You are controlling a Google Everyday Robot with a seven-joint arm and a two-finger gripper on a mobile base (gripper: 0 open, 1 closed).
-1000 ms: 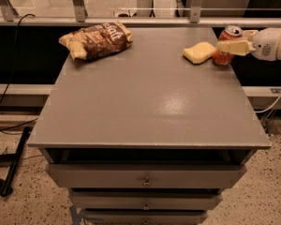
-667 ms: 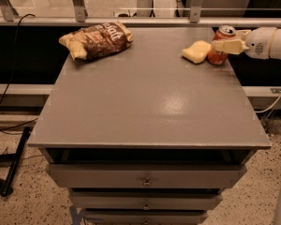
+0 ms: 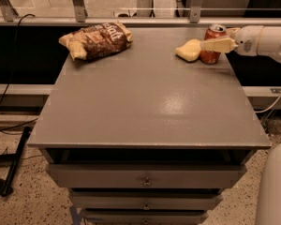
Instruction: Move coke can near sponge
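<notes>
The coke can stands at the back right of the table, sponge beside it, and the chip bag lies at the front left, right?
Not quite: the camera view shows the chip bag at the back left of the table. The coke can is back right, sponge beside it, gripper at the can.

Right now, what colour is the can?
The can is red, held by the tool at far right; camera view.

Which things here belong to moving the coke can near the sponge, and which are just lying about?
Job: coke can; sponge; gripper, holding the can at back right of the table.
Lying about: chip bag.
</notes>
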